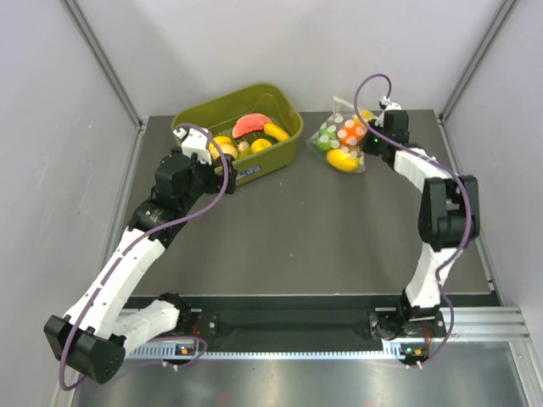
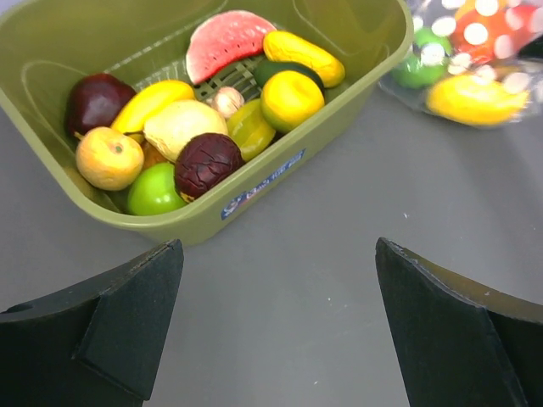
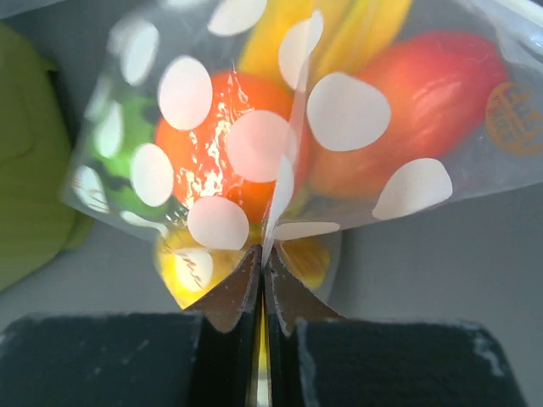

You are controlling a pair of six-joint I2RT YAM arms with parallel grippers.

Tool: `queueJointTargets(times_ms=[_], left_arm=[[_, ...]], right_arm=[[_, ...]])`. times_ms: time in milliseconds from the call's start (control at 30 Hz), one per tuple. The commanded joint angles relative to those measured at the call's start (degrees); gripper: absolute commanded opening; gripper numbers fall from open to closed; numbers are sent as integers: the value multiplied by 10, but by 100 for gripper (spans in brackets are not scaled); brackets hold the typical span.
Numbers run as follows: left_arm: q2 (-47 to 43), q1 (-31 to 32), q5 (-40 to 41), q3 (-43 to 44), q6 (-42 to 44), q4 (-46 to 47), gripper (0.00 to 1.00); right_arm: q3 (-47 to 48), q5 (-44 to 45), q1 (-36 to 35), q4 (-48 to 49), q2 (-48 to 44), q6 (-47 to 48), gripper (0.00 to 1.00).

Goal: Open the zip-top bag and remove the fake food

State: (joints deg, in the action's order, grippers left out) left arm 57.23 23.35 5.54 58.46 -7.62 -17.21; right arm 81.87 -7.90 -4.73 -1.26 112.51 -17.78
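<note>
**Q:** State of the right gripper?
**A:** Clenched. The jaws are pressed together on a fold of the bag film.

**Q:** Bag location?
**A:** Upper right of the top view, just right of the tub. It appears to rest on the table, but the view is too small to confirm contact.

**Q:** Contents?
**A:** The fake food is inside the bag. The right wrist view shows an orange piece at centre, a red piece at upper right, a green piece at left and a banana bunch at the top.

**Q:** State of the left gripper?
**A:** Released. The jaws are spread wide and grasp nothing. It hovers over the table in front of the tub, left of centre in the top view.
</note>
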Motion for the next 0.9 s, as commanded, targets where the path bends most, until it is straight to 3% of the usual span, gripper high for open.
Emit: queueJointTargets(times_ms=[0, 133, 300, 567, 867], left_arm=[[17, 4, -20, 12, -13, 11, 99], [54, 8, -56, 17, -39, 24, 99], [104, 77, -64, 13, -43, 84, 99], [219, 111, -190, 35, -90, 208, 99], [285, 157, -138, 23, -57, 256, 99]], right_arm=[[-56, -23, -2, 27, -114, 16, 0], [-166, -34, -17, 17, -198, 30, 0], [-257, -44, -62, 13, -304, 40, 0], [-349, -71, -142, -69, -452, 61, 0], [-452, -225, -187, -90, -541, 68, 0]])
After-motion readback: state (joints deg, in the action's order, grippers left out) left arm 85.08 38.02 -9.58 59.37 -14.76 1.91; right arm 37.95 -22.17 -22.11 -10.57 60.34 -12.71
